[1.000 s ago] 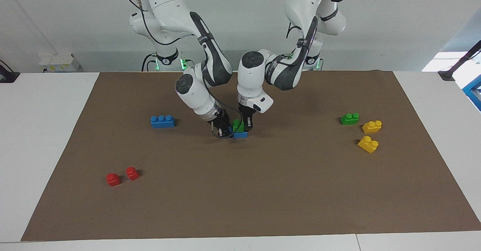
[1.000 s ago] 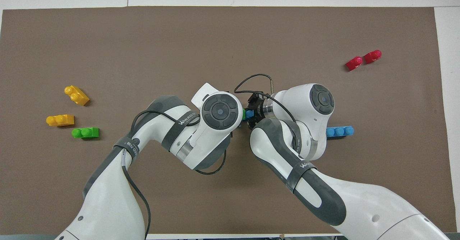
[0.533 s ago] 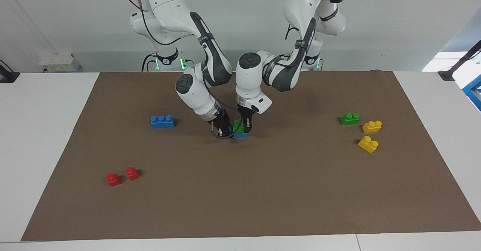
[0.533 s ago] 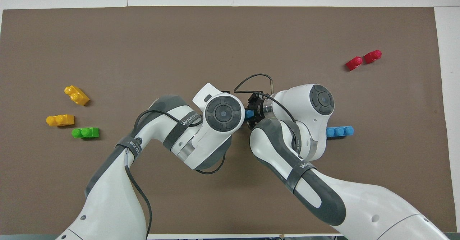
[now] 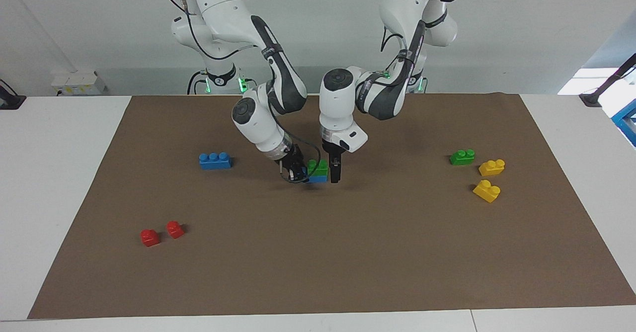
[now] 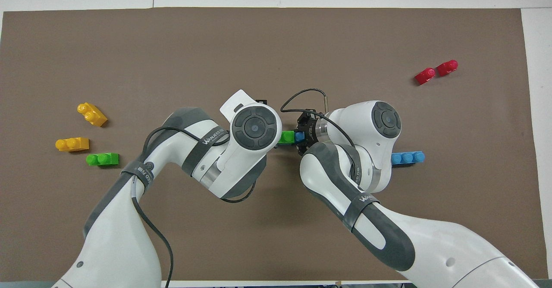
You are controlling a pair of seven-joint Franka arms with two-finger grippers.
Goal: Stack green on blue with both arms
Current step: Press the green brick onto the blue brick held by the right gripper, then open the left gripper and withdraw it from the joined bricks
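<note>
My right fingers (image 5: 296, 171) are closed on one end of the blue (image 5: 318, 178) brick, about the middle of the tabletop (image 5: 348, 252). The green (image 5: 318, 166) brick sits on top of this blue one. I cannot tell if the pair rests on the tabletop or hangs just above it. My left fingers (image 5: 335, 172) are just beside the green brick, toward the left arm's end, and they do not hold it. They are wide open, but I cannot tell if they touch the brick.

The first risk, I think, is that the green is not pressed down fully on the studs. It then only lies there, and any tilt from my right hand would let it slide off. The second risk is my left hand. It is so close that a small sideways move could knock the green brick or pull it up again. Third, I grip the blue only at one end, so it can turn in my fingers if something pushes on the free end. If I open the right fingers while the pair is in the air, it may fall and separate.
</note>
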